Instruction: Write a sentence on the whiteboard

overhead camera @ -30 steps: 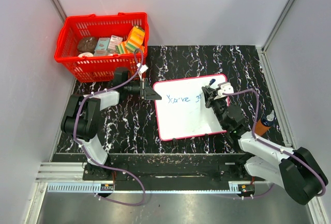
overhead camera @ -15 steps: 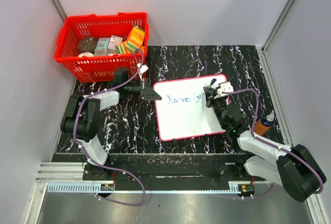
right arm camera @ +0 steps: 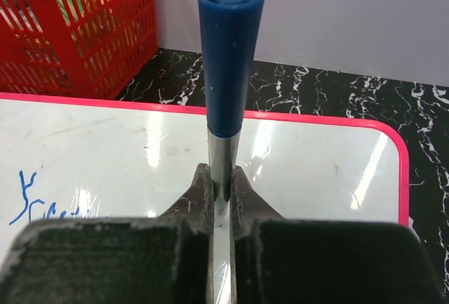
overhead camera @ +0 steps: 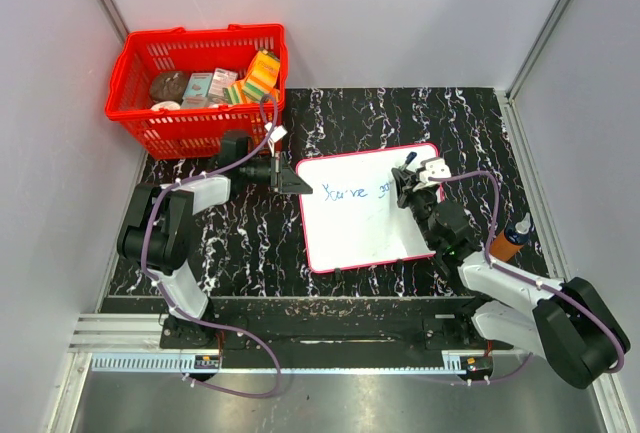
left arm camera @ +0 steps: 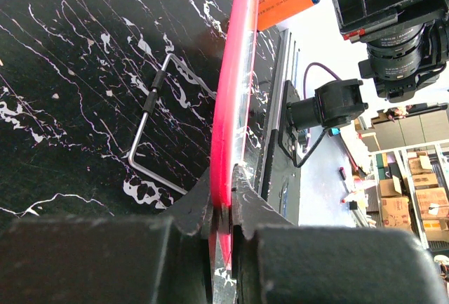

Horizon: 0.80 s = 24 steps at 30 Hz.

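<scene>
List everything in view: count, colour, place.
table: 1, black with white veins, under everything
whiteboard: 1, white with red frame, centre of table
sentence: 1 line, blue, upper whiteboard
marker: 1, blue top, upright over whiteboard
basket: 1, red, far left corner
packages: several, mixed colours, in basket
orange container: 1, orange, right of whiteboard
wire bracket: 1, metal, on table by whiteboard edge
left gripper: 1, black, shut on whiteboard's left edge
right gripper: 1, black, shut on marker

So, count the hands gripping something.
2. The left hand pinches the whiteboard by its red left edge; the right hand holds a blue-capped marker at the board's right side.
</scene>
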{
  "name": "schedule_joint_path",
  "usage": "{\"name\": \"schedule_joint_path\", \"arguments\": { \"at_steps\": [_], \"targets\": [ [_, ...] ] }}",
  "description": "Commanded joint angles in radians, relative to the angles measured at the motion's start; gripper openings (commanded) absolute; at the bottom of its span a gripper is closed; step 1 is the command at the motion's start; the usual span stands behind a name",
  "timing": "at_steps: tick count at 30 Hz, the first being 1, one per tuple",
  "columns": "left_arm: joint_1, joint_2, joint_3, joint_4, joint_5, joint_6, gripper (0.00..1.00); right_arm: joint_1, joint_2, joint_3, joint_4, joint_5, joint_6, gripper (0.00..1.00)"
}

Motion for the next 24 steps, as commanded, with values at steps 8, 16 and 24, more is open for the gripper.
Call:
{"name": "schedule_joint_path", "arguments": {
  "at_steps": [8, 16, 24],
  "targets": [
    [-0.026, -0.009, 0.006, -0.024, -0.105, 0.168, 0.0, -0.004, 0.006, 0.012, 0.004, 0.009, 0.007, 0.0],
    [-0.029, -0.009, 0.005, -0.026, -0.108, 0.171, 0.0, -0.015, -0.01, -0.009, 0.004, 0.082, 0.002, 0.0],
    [-0.03, -0.003, 0.011, -0.036, -0.11, 0.177, 0.0, -0.035, -0.031, -0.008, -0.022, 0.086, 0.003, 0.0]
  ]
}}
